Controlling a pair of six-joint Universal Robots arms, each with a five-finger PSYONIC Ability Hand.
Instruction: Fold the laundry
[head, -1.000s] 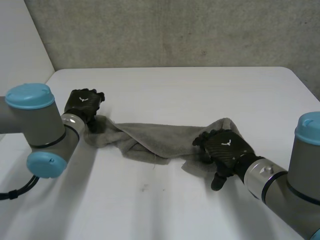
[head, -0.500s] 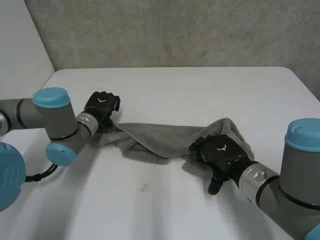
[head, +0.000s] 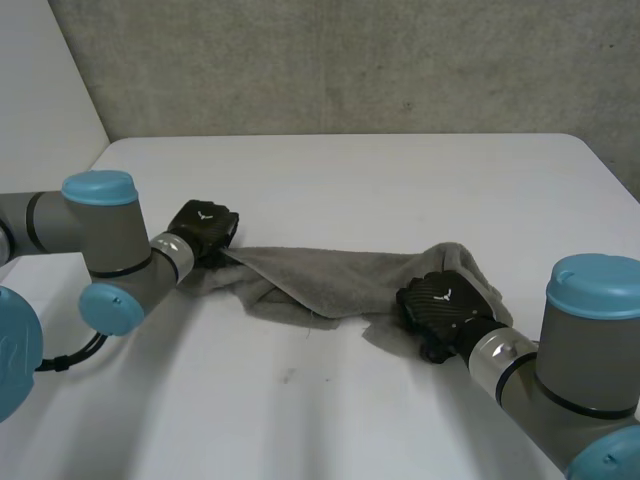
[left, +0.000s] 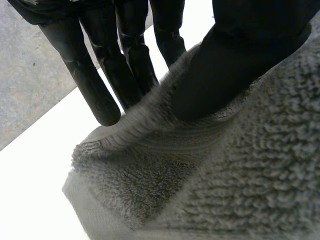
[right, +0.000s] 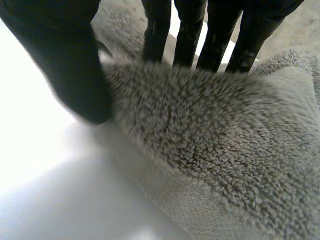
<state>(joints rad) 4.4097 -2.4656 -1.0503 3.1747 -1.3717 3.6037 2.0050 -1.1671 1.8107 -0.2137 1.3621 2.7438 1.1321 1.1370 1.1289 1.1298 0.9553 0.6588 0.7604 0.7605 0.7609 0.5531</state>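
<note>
A grey towel (head: 330, 280) lies bunched in a long strip across the middle of the white table (head: 360, 175). My left hand (head: 203, 228) is at the towel's left end. In the left wrist view its thumb (left: 235, 60) presses onto the towel (left: 240, 170) while the fingers (left: 100, 85) sit behind the raised edge, pinching it. My right hand (head: 445, 303) is on the towel's crumpled right end. In the right wrist view its fingers (right: 185, 35) reach behind a fold of the towel (right: 210, 145) and the thumb (right: 65, 60) closes against the fold's near side.
The table's far edge meets a grey wall (head: 350, 60). Bare table top lies in front of the towel (head: 300, 400) and behind it. The table's right edge (head: 610, 180) runs close to my right arm.
My left hand has slid right onto the towel's left end and its fingers have closed. My right hand's thumb, sticking out before, has folded in onto the right end.
</note>
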